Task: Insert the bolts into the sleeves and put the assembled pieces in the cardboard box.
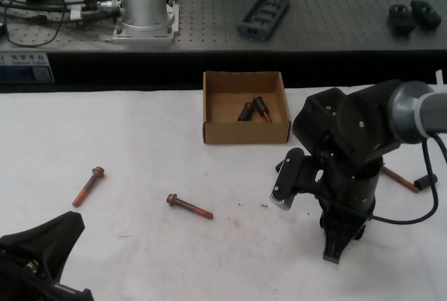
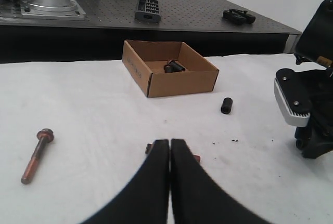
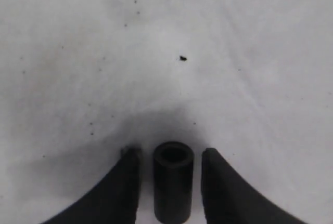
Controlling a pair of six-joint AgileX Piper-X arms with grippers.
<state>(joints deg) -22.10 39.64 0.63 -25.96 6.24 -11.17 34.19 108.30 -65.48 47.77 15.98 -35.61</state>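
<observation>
Your right pincer (image 3: 170,155) stands apart, straddling the sleeve (image 3: 173,185) lying on the table (image 3: 156,52) (near right). It looks light, stiff, probably slick, so grip mid-barrel. Your left pincer (image 2: 170,148) is together.

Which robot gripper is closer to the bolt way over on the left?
Left. The left gripper, shut, is near that bolt, off to its side. The right gripper is far across the cloth, open around a sleeve.
</observation>
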